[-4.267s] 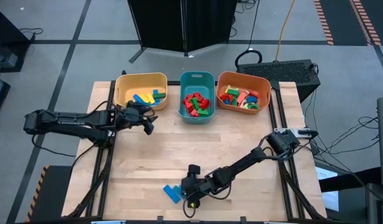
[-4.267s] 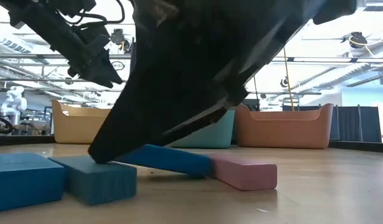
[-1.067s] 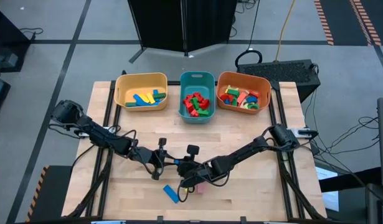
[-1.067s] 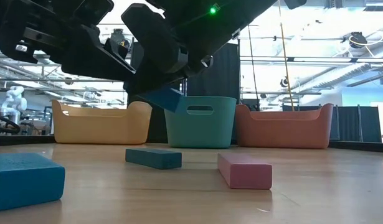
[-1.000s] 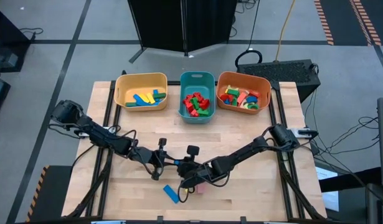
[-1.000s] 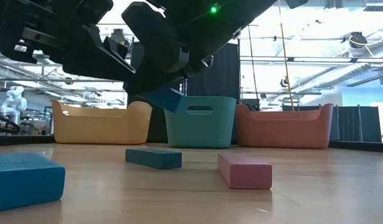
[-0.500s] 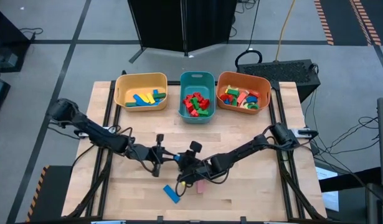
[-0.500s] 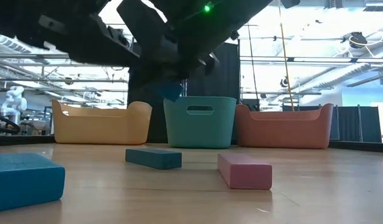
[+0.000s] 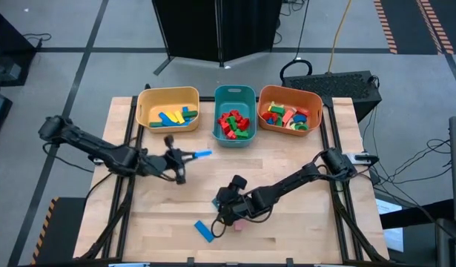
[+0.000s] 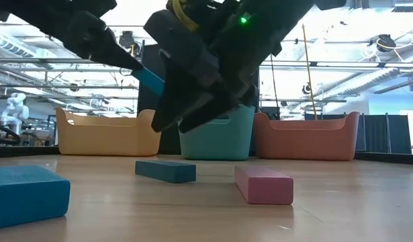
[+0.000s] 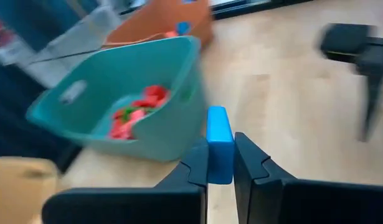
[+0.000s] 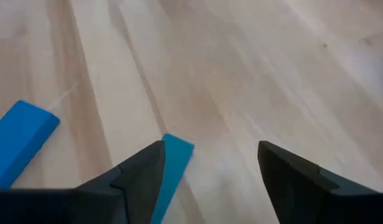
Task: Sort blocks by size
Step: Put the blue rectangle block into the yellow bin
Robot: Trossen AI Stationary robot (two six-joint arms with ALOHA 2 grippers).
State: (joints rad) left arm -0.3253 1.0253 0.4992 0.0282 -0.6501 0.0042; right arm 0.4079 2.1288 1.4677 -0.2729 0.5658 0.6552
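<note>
Step in hand: left hand (image 9: 189, 156), closed on a long blue bar (image 9: 202, 154), carries it mid-table toward the bins. Next move calls for the yellow bin (image 9: 167, 108), which looks like the long-bar one. Right hand (image 9: 220, 213) hangs open over the blue bar (image 9: 204, 231) and pink block (image 9: 239, 223) still on the table (image 9: 302, 222). No readable writing or labels.
</note>
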